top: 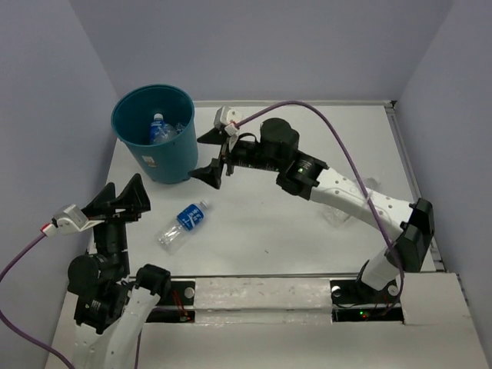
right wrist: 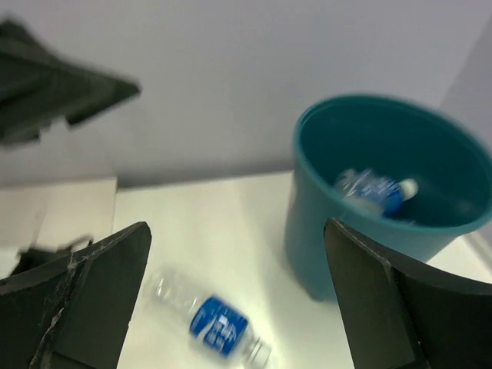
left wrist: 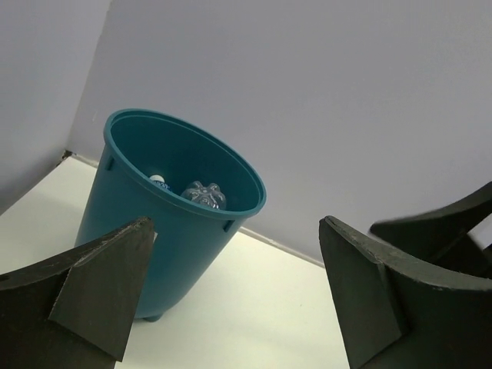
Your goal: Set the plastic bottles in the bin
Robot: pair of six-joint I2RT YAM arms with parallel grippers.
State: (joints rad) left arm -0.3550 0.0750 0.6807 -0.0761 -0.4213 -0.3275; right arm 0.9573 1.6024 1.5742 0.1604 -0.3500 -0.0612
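- From above: the bin (top: 165, 157) stands at 10 o'clock on the counter (top: 307, 246), tucked into the far left corner where both arms can reach it
- One bottle (top: 160, 129) with a blue label already lies inside it
- Another bottle (top: 183, 225) lies on its side near the middle of the counter, at 5 o'clock from the bin and well apart from it, cap toward the right gripper
- The right gripper (top: 206, 156) hangs just beside the bin's rim at its 3 o'clock, jaws spread wide and holding nothing
- The left gripper (top: 123, 188) sits at 8 o'clock, also wide open and empty
- A faint clear shape (top: 338, 217) under the right arm is too dim to identify
- Left wrist: the left gripper (left wrist: 237, 231) points at the bin (left wrist: 177, 231), whose open mouth shows crinkly bottles (left wrist: 204, 194); nothing lies between
- Right wrist: the right gripper (right wrist: 238, 231) frames the bin (right wrist: 338, 231) at 2 o'clock with a bottle (right wrist: 373, 191) inside, and the loose bottle (right wrist: 219, 327) at 6 o'clock below
- Judging by this, the loose bottle is next, and only the two arms crowding each other could hinder the pick
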